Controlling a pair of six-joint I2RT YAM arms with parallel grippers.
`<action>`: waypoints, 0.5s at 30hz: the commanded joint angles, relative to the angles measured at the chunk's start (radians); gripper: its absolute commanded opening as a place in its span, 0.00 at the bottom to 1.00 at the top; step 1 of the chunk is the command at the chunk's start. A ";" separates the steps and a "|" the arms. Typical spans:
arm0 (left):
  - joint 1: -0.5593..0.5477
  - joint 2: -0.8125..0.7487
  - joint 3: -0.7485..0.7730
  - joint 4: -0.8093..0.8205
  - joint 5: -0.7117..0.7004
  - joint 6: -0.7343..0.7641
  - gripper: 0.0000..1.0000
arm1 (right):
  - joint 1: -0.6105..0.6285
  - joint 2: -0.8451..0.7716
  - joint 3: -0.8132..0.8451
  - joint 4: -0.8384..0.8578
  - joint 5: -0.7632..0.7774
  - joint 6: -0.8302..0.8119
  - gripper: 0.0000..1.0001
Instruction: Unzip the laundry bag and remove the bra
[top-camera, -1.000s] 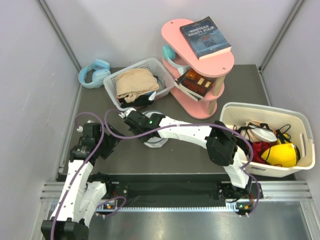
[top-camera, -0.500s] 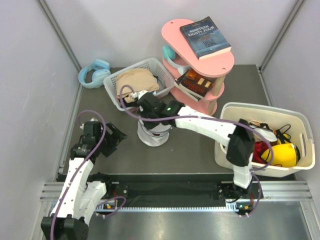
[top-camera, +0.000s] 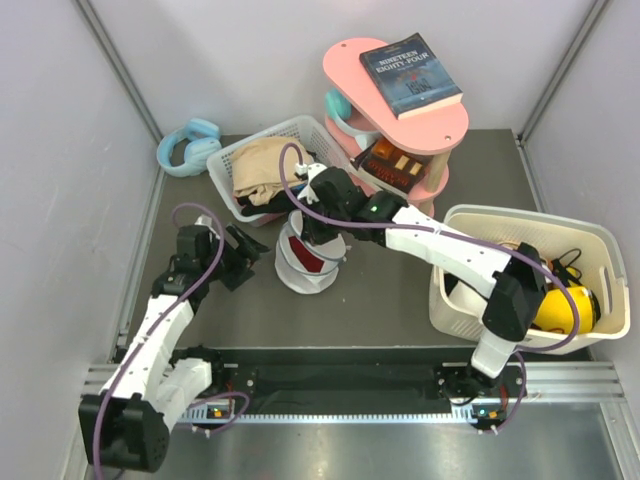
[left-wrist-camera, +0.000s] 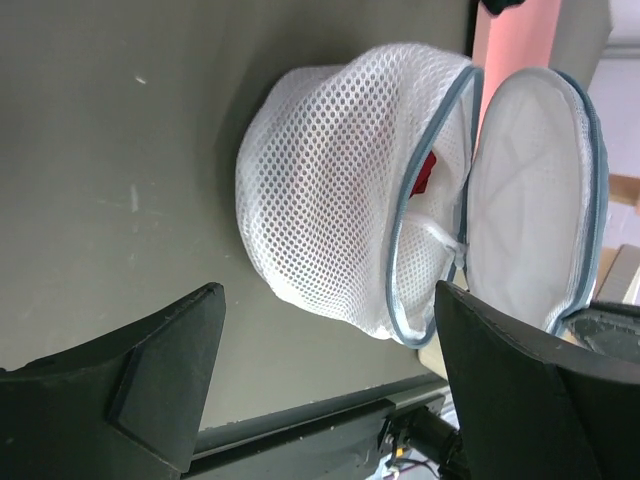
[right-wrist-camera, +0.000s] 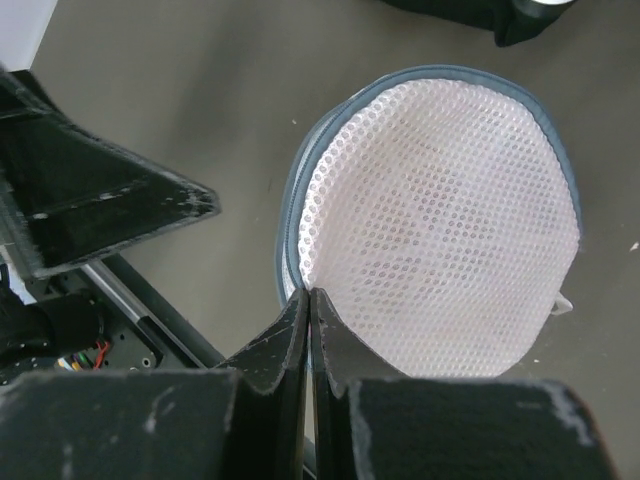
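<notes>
The right gripper (right-wrist-camera: 308, 297) pinches the bag's (top-camera: 300, 268) open rim; the left gripper (top-camera: 243, 260) gapes wide at its 9 o'clock.

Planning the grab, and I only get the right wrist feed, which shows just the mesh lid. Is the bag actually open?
Observer: Yes. The left wrist view shows the laundry bag gaping, its lid flap swung aside, with a red item inside.
Operator: And my other arm?
Observer: The left gripper is open, just short of the bag, not touching it.
Operator: What's behind the bag?
Observer: A white slatted basket holding beige fabric, close by.
</notes>
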 joint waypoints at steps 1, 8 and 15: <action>-0.061 0.077 0.011 0.141 -0.012 -0.022 0.89 | -0.004 -0.054 -0.003 0.047 -0.024 0.014 0.00; -0.169 0.211 0.064 0.192 -0.077 -0.019 0.88 | -0.004 -0.074 -0.024 0.058 -0.040 0.020 0.00; -0.195 0.324 0.110 0.243 -0.104 -0.028 0.52 | -0.004 -0.111 -0.053 0.064 -0.040 0.028 0.00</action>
